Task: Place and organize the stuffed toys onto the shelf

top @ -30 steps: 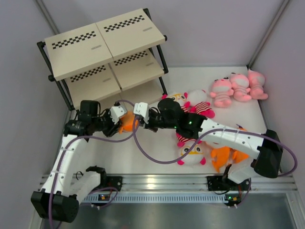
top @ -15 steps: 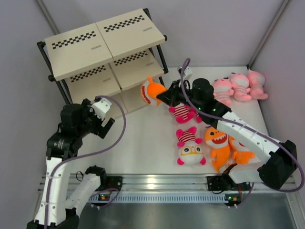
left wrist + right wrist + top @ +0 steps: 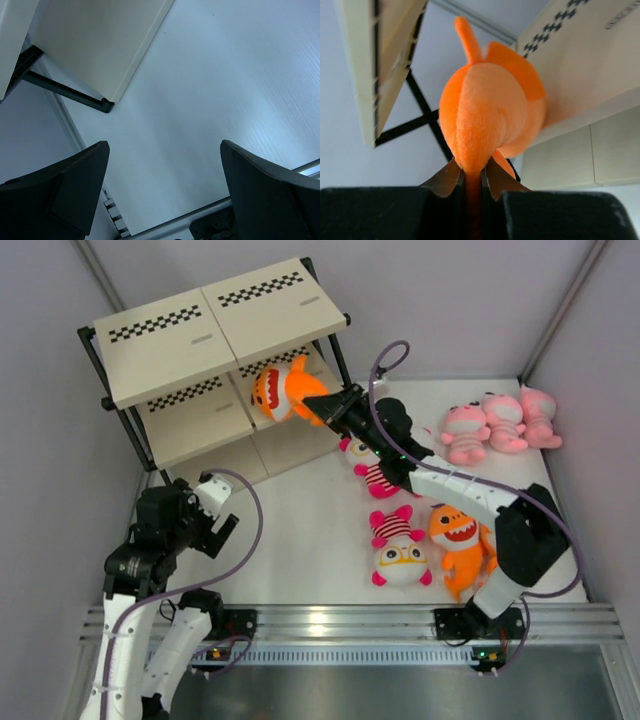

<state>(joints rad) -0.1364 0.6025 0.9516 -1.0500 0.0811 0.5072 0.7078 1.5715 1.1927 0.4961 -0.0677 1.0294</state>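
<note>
Orange stuffed toy [image 3: 279, 390] pinched by right end effector [image 3: 318, 406] at shelf [image 3: 160, 360].

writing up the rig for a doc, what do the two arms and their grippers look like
The left arm and right arm have white link shells joined by black joint housings, and are mounted on a silver rail. A purple cable runs loosely along each. The left gripper and right gripper have dark, wedge-shaped fingers.

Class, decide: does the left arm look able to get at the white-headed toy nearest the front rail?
Probably yes. The left gripper is open and empty, bare table lies between it and the white-headed toy, and the right arm is away at the shelf.
</note>
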